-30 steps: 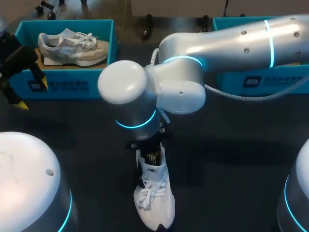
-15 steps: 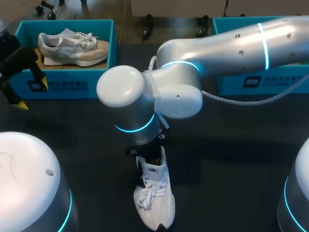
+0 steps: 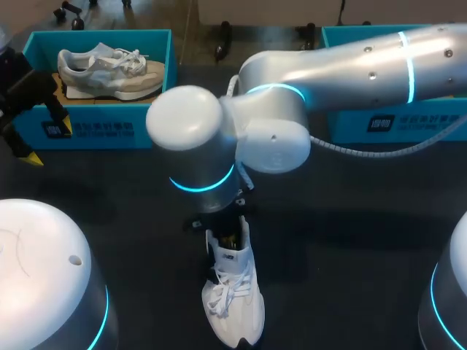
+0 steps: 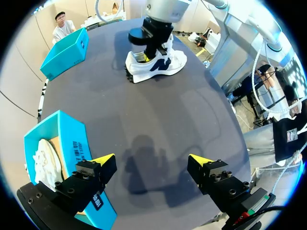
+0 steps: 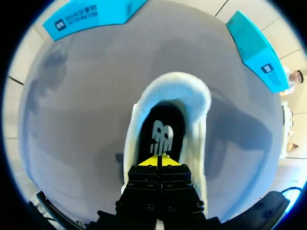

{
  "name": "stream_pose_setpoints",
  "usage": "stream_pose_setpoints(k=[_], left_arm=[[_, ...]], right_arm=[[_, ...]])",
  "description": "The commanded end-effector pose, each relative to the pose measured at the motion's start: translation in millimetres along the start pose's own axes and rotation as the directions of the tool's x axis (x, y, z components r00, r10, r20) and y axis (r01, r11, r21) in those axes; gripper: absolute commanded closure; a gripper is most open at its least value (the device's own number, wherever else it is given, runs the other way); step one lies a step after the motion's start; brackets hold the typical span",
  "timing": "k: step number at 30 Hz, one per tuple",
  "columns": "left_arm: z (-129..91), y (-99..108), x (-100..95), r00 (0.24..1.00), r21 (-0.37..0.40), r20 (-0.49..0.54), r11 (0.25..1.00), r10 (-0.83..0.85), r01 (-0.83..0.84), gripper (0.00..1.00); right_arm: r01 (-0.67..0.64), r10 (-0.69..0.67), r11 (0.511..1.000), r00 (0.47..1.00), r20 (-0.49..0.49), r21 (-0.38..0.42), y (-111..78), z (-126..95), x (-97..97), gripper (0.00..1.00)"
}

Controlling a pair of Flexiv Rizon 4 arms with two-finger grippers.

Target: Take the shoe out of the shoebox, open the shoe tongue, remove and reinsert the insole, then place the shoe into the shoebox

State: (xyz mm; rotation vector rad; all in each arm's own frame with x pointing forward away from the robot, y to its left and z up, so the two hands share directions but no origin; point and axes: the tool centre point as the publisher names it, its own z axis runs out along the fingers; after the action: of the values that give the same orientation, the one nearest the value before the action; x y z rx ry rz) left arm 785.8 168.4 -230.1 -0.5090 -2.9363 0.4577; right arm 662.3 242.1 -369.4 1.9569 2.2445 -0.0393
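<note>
A white shoe [image 3: 233, 302] stands on the dark table, toe toward the front edge. My right gripper [image 3: 230, 237] points straight down into its heel opening. In the right wrist view the right gripper [image 5: 158, 160] is shut, its yellow tips pressed together over the black insole [image 5: 161, 132] inside the white collar [image 5: 180, 88]; nothing shows between the tips. My left gripper [image 3: 48, 142] hangs open at the far left, in front of the teal shoebox [image 3: 95, 133]. From the left wrist view, the left gripper [image 4: 151, 160] is open over bare table, with the shoe [image 4: 156, 63] far ahead.
The left shoebox holds a second pale shoe [image 3: 109, 71]. Another teal box [image 3: 394, 122] stands at the back right, partly hidden by my right arm [image 3: 350, 65]. That arm's large joint [image 3: 193, 138] hangs over the table's middle.
My right arm's wrist joint swung slightly and came back, the gripper staying in the shoe. The shoe and the left arm have not moved.
</note>
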Motion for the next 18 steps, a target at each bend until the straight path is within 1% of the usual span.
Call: stream_pose_setpoints(k=[1, 6, 10, 11, 13, 15, 18], left_arm=[[-0.6, 0.2, 0.3, 1.0, -0.003, -0.003, 1.0, 0.0, 0.0, 0.0], [-0.6, 0.2, 0.3, 1.0, -0.003, -0.003, 1.0, 0.0, 0.0, 0.0], [-0.6, 0.2, 0.3, 1.0, -0.003, -0.003, 1.0, 0.0, 0.0, 0.0], [-0.6, 0.2, 0.3, 1.0, -0.003, -0.003, 1.0, 0.0, 0.0, 0.0], [-0.6, 0.2, 0.3, 1.0, -0.003, -0.003, 1.0, 0.0, 0.0, 0.0], [-0.6, 0.2, 0.3, 1.0, -0.003, -0.003, 1.0, 0.0, 0.0, 0.0], [-0.6, 0.2, 0.3, 1.0, -0.003, -0.003, 1.0, 0.0, 0.0, 0.0]], right_arm=[[-0.253, 0.253, 0.967, 0.967, 0.008, -0.008, -0.6, -17.1, -7.9, 1.0], [-0.254, 0.254, 0.967, 0.967, -0.02, 0.028, -1.3, -17.4, -12.4, 1.0], [-0.251, 0.252, 0.967, 0.968, -0.022, 0.04, -6.8, -19.2, -9.3, 1.0], [-0.251, 0.252, 0.967, 0.967, -0.02, 0.043, -8.2, -18.7, -8.4, 0.96], [-0.256, 0.257, 0.965, 0.966, -0.024, 0.051, -11.3, -17.2, -7.6, 0.84], [-0.26, 0.262, 0.964, 0.965, -0.026, 0.056, -14.5, -16.0, -8.0, 0.82], [-0.267, 0.269, 0.962, 0.963, -0.031, 0.061, -18.3, -14.1, -9.4, 0.83]])
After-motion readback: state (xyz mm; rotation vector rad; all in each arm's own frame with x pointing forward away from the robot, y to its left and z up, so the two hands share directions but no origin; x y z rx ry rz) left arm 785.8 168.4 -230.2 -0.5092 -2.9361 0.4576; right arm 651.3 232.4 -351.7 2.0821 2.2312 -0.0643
